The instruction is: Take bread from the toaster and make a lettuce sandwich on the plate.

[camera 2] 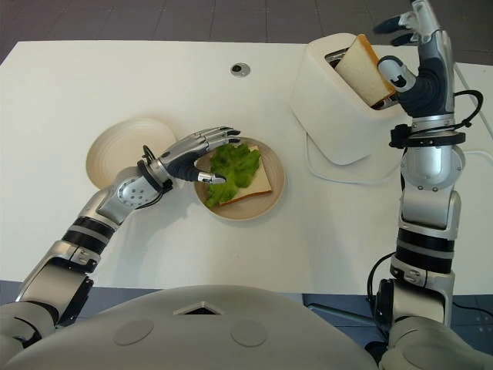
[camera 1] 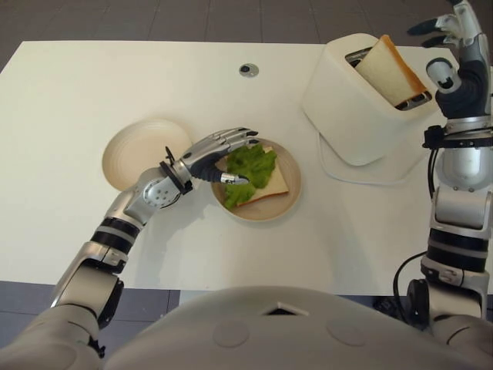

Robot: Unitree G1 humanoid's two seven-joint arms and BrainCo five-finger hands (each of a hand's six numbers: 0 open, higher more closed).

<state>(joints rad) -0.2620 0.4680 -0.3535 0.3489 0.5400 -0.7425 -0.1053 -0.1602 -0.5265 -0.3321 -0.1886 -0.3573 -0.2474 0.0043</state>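
**A:** Left eye view first. Where is the bread?

**B:** One slice (camera 1: 279, 185) lies flat on the plate (camera 1: 291, 206) under the lettuce (camera 1: 250, 168). The left hand (camera 1: 208, 156) arches over the leaf. It does not grip the leaf but only hovers above it. The second slice (camera 1: 389, 69) stands tilted in the toaster (camera 1: 347, 116), its upper half out of the slot.

**A:** How will that one handle?

**B:** Light and soft, I judge, so a hard squeeze would squash it. Take it across the flat faces of the exposed half and lift along its tilt so it clears the slot.

**A:** And the right eye view?

**B:** The right hand (camera 2: 420, 54) is raised just beside that slice, partly open and holding nothing. The toaster sits near the far right corner of the table (camera 2: 77, 92), so a shove could push it toward the edge. Its cable (camera 2: 311, 162) loops on the table between toaster and plate. A carry should pass above the cable, where there is open room. An empty dish (camera 2: 115, 150) lies just left of the plate, out of the way.
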